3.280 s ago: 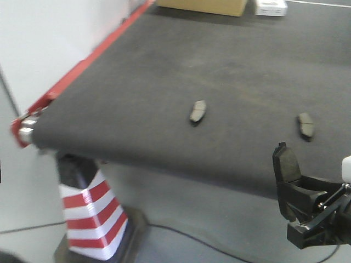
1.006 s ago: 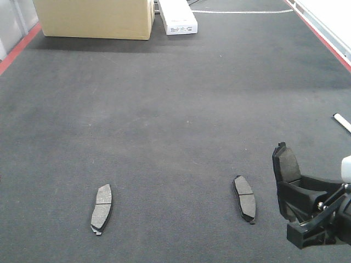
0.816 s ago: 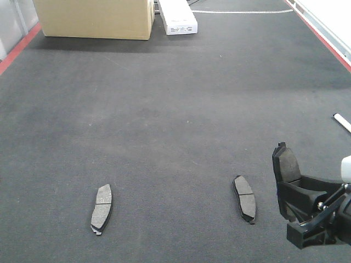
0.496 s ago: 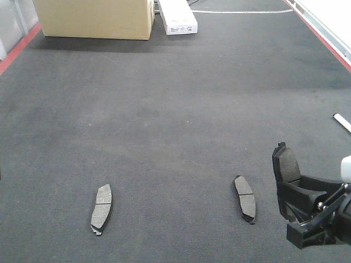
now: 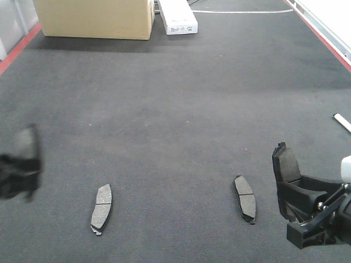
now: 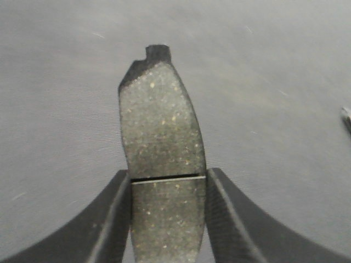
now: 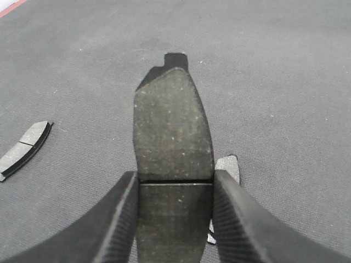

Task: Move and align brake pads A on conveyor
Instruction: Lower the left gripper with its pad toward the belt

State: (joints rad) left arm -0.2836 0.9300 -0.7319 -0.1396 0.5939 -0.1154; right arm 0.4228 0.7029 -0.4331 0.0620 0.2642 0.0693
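Lying flat on the conveyor: two brake pads, the left-lying pad and the right-lying pad, well apart from each other, each with its long axis running roughly away from the camera.

Clamping a third pad between the fingers of the left gripper, jaws pressing its two long edges at about the groove; pad sticking out beyond the fingertips, notched end farthest out, belt fabric behind it. Showing in the front view only as a dark blur at the left edge, up and to the left of the left-lying pad, not touching it.

Clamping a fourth pad between the fingers of the right gripper in the same way, pad reaching forward past the fingertips. Standing upright in the front view, to the right of the right-lying pad and apart from it. Peeking out in the right wrist view just behind the right finger, the right-lying pad; farther off beyond the left finger, the left-lying pad.

Sitting at the far end of the belt, well beyond all fingers: a cardboard box and a white carton, both closed, contents hidden. Lying near the right edge, a small white strip.
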